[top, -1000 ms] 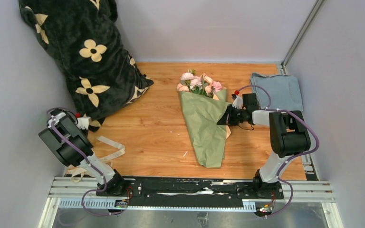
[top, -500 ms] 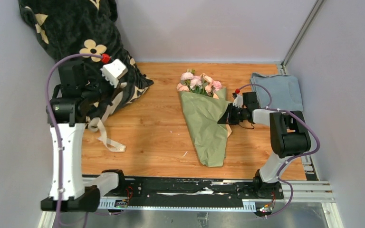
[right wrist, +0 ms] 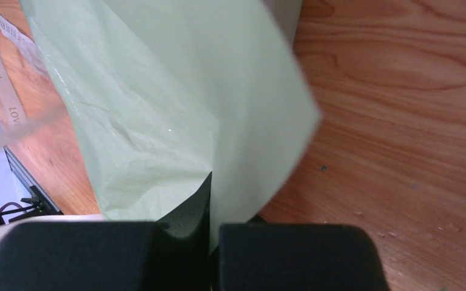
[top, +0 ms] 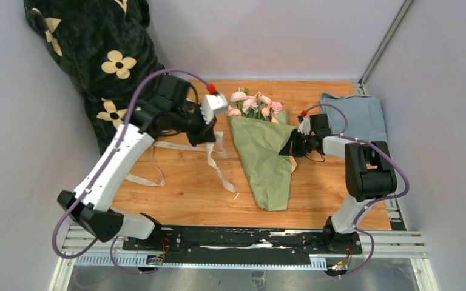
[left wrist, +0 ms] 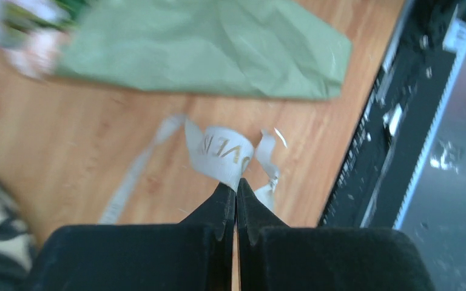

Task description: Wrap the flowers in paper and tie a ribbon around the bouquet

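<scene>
The bouquet lies in the middle of the wooden table: pink flowers [top: 253, 106] stick out of the top of a sage-green paper [top: 264, 160] cone. My left gripper [top: 205, 137] hangs just left of the cone's top, shut on the cream ribbon [top: 216, 165], whose loose ends trail down to the table. In the left wrist view the gripper [left wrist: 236, 185] pinches a lettered fold of the ribbon [left wrist: 221, 151] over the bare wood beside the paper [left wrist: 218, 48]. My right gripper [top: 289, 148] is shut on the cone's right edge. In its wrist view a flap of paper [right wrist: 158, 91] runs between the closed fingertips of the gripper [right wrist: 211, 182].
A black plush blanket [top: 109, 60] with cream flower prints fills the back left corner. A folded blue-grey cloth [top: 355, 115] lies at the back right. The black base rail [top: 236, 236] runs along the near edge. Grey walls close in the left, back and right.
My left arm has swung from the left edge, past the blanket, to the bouquet's left side, carrying the ribbon with it. The right gripper has kept its hold on the paper.
</scene>
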